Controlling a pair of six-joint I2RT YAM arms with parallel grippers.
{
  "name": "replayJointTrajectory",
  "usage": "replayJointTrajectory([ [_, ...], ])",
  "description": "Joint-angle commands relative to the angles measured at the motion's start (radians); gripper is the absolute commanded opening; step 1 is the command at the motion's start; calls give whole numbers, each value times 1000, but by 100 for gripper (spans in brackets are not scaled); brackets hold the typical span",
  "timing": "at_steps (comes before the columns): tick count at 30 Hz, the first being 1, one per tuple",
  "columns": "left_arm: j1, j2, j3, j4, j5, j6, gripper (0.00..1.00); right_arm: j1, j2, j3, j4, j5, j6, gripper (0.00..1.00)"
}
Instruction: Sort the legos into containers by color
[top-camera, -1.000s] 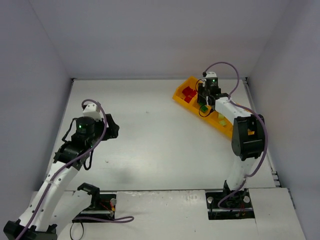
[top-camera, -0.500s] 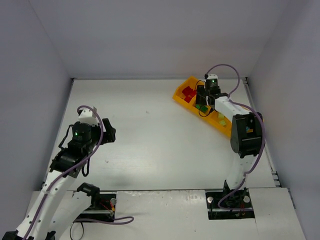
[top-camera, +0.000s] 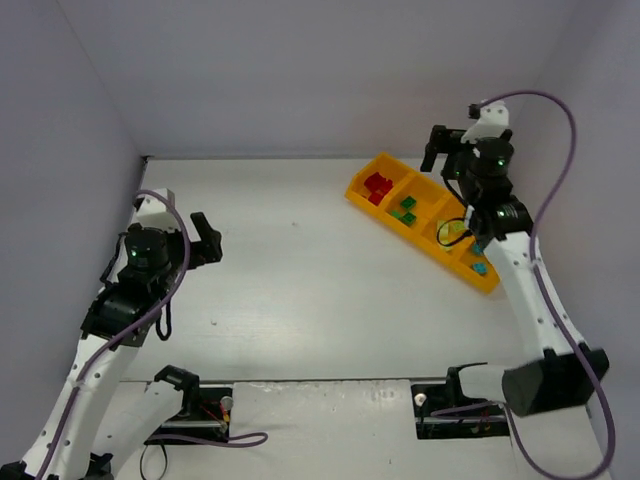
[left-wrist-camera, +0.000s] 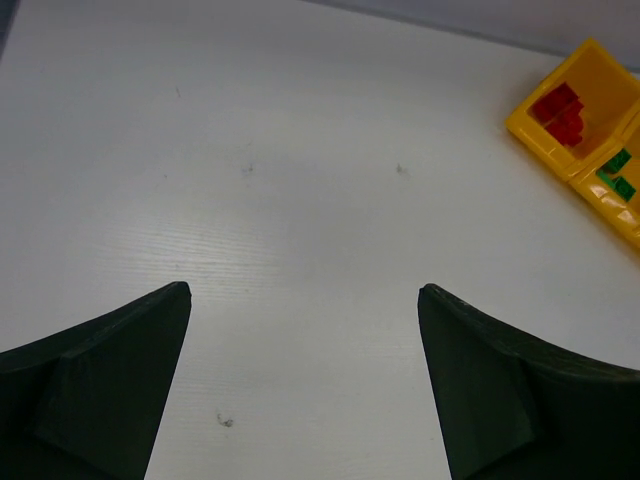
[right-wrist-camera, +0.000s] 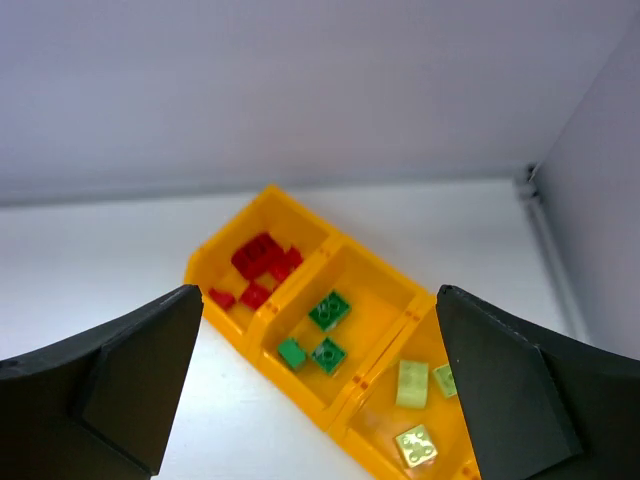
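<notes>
The orange-yellow tray lies slanted at the table's far right, its four containers in a row. In them lie red legos, dark green legos, pale yellow-green legos and teal legos. My right gripper hangs open and empty above the tray's far side. In the right wrist view the gripper frames the tray, with red legos, three green ones and pale ones. My left gripper is open and empty over the bare left side of the table, far from the tray.
White walls close the table at the back, left and right; the back wall runs just behind the tray. The left wrist view shows its gripper over bare tabletop, with the tray's red end far off at upper right. Arm bases and purple cables sit at the near edge.
My right gripper has lifted up and back from the green container and opened wide. My left arm has drawn back toward the left wall, its jaws opening further.
</notes>
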Motion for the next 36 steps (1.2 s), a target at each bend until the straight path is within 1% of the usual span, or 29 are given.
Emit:
replayJointTrajectory([
  [1,2,40,137,-5,-48,16,89,-9,-145,-29,43,52,-53,100],
  [2,4,49,162,-12,-51,18,89,-11,-205,-47,43,61,-60,100],
  [4,4,69,223,-28,-52,19,90,-11,-262,-69,46,75,-61,100],
  [7,2,87,295,-46,-57,28,91,-12,-392,-113,43,83,-101,100],
  [10,4,101,349,-65,-71,53,92,-12,-475,-167,43,45,-115,100],
  [11,2,104,381,-68,-77,62,92,-12,-525,-181,43,31,-118,100],
  [14,1,109,428,-85,-109,96,92,-12,-619,-225,44,-4,-130,100],
  [19,1,92,444,-72,-169,136,92,-11,-740,-279,43,23,-118,100],
  [22,2,81,439,-51,-193,139,92,-12,-774,-288,24,34,-124,100],
  [30,1,12,312,46,-210,94,92,-11,-793,-307,12,71,-86,100],
  [36,2,4,289,50,-212,85,92,-11,-794,-299,4,81,-86,100],
])
